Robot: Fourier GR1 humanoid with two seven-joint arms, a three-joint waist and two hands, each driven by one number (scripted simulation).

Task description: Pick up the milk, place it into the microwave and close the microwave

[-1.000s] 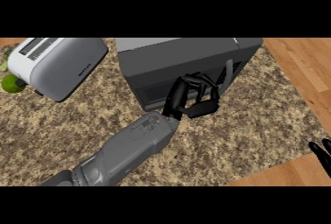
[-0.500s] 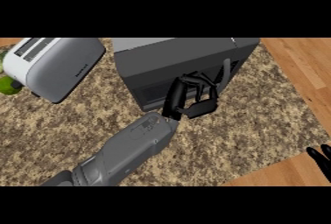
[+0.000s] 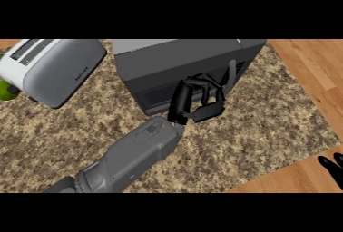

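L hand [image 3: 195, 100] w/ grey forearm angled up from lower left, fingers curled against microwave [image 3: 184, 68] front, clenched, nothing visibly held; R hand [image 3: 333, 166] only fingertips at right edge, can't tell state; 1 microwave, dark grey, door shut, mid-bench [image 3: 268, 122]; 1 toaster [image 3: 53, 68]; milk not visible.

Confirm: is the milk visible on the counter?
No. Only the toaster, the microwave, a green object and the left hand show there.
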